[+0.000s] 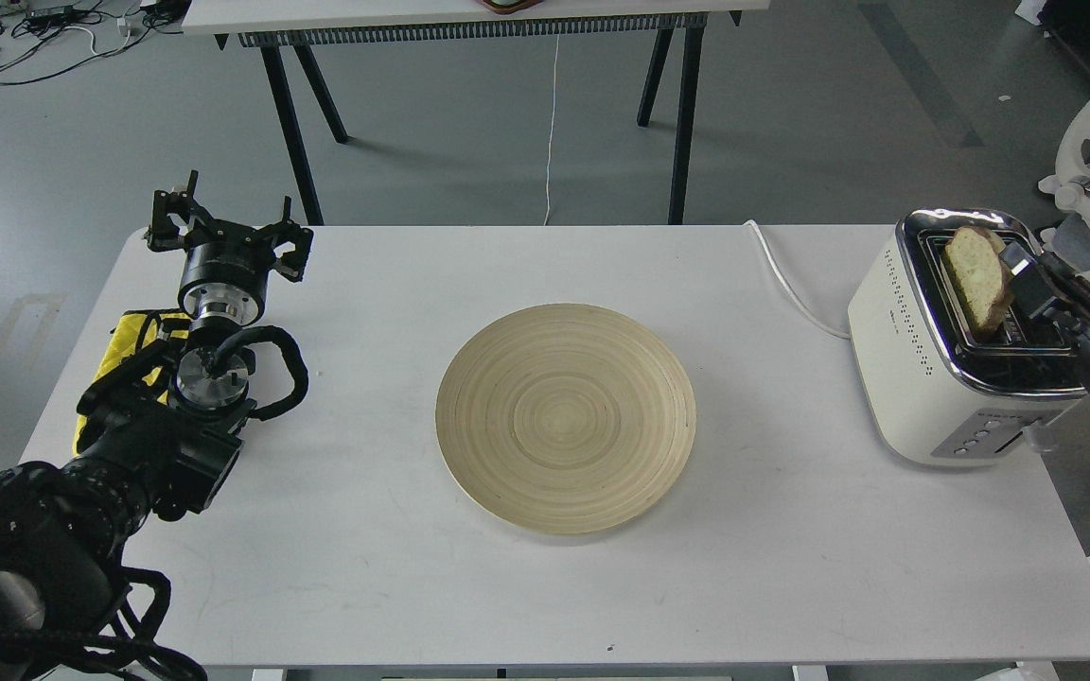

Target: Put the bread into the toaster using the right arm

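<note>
The cream-white toaster (pixel 923 378) with a chrome top stands at the table's right edge. The bread slice (pixel 975 279) stands nearly edge-on over the toaster's left slot, its lower end at or just inside the slot. My right gripper (pixel 1021 270) comes in from the right edge and is open at the bread's right side above the toaster top. My left gripper (pixel 226 230) rests at the table's far left, fingers spread apart and empty, far from the toaster.
A round wooden plate (pixel 565 417) lies in the middle of the white table (pixel 526 586). The toaster's white cord (pixel 791 284) runs off its back left. A yellow cloth (pixel 129 333) lies under my left arm. A second table and a white chair stand beyond.
</note>
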Motion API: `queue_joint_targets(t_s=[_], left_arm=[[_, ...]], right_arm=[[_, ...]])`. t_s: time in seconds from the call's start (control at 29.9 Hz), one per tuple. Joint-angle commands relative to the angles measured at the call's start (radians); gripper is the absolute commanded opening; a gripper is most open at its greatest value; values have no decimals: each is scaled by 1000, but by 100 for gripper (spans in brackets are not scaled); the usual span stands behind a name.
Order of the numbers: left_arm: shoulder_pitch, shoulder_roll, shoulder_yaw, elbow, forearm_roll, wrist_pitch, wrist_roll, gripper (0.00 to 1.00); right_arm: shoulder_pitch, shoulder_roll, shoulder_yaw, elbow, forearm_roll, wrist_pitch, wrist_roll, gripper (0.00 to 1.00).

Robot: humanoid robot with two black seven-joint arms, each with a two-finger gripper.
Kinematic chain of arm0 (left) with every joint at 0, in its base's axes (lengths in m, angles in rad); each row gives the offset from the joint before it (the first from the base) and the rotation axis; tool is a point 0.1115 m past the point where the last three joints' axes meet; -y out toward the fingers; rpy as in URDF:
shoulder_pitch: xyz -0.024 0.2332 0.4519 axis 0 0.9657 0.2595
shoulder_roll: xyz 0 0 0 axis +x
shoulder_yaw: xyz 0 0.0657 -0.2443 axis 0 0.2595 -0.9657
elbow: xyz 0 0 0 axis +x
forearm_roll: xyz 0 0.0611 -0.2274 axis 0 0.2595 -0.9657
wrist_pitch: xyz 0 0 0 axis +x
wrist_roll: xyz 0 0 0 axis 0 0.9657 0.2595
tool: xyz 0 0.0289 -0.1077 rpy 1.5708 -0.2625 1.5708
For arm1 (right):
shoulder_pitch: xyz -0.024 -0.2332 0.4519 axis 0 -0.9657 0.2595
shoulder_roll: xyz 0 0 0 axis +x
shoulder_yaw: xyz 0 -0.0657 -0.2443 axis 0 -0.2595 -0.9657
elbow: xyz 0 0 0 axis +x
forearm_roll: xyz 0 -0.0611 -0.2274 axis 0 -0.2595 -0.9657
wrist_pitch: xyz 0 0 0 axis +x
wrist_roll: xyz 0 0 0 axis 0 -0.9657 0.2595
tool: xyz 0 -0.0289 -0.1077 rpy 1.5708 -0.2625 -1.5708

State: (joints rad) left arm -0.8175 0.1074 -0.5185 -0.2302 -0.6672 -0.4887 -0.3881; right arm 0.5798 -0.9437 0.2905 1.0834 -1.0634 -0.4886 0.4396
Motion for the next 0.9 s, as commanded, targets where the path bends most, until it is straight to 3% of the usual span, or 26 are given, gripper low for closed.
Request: queue_joint_targets(t_s=[0.0, 0.23, 0.4, 0.5, 0.67, 0.87], left_arm=[[0, 0, 0, 0, 0, 0, 0, 100], [0, 0, 0, 0, 0, 0, 0, 100], [0, 0, 0, 0, 0, 0, 0, 100], [0, 0, 0, 0, 0, 0, 0, 100], [0, 0, 0, 0, 0, 0, 0, 100], [0, 0, 0, 0, 0, 0, 0, 100]], right_arm=[[8, -52, 12, 38, 3, 0, 1, 98], [28, -133, 105, 353, 133, 0, -1, 98], [26, -37, 182, 486, 296, 0, 11, 98], [26, 116, 213, 472, 370, 0, 30, 98], [18, 334, 223, 347, 456, 119, 49, 98], [17, 532, 298, 78, 571, 369, 49, 98]])
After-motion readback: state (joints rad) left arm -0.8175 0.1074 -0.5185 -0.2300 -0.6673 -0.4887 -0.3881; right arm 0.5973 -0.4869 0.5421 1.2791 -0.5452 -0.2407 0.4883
